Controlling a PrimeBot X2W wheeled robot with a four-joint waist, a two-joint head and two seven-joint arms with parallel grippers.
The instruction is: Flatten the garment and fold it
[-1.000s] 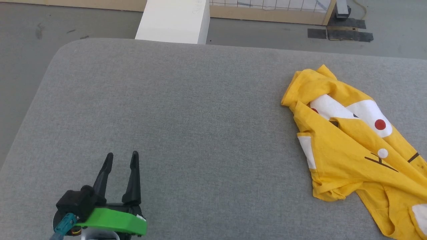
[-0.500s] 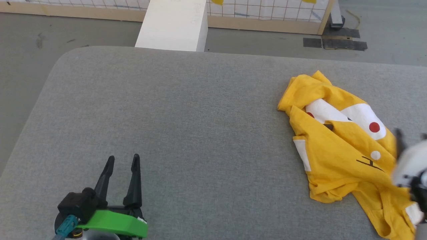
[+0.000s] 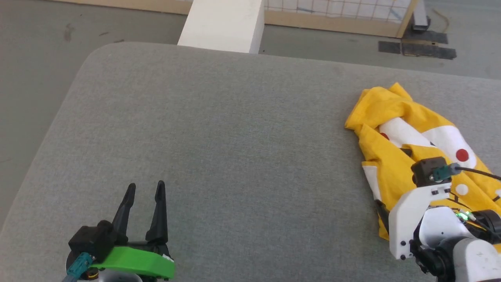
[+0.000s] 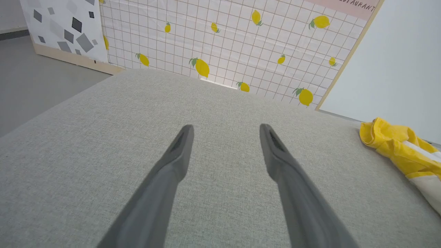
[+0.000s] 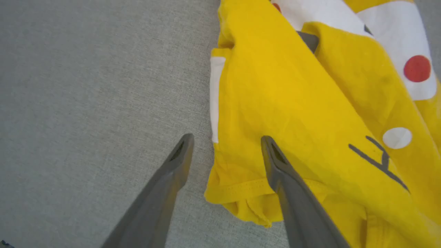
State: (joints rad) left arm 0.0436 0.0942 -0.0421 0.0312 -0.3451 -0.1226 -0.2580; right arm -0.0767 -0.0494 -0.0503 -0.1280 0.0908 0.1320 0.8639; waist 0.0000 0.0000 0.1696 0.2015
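Garment [image 3: 385, 156], a crumpled yellow T-shirt with a cartoon face print, lies at the grey padded table's [image 3: 235, 137] right side, its long axis running diagonally from far-centre to near-right. The right gripper [image 5: 226, 137] stands spread over its hem corner, gripping nothing. The left gripper [image 3: 145, 184] stands spread over bare padding. Behind the table, a lemon-print backdrop [image 4: 224, 44] carries a sign [image 4: 358, 5] reading "AURANT".

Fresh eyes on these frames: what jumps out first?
The crumpled yellow T-shirt with white patches and a red dot, bunched at the right of the grey table. The right gripper is open at the shirt's left edge, one finger over fabric, the other over bare table. The left gripper sits open at the head view's lower left, well clear of the shirt.
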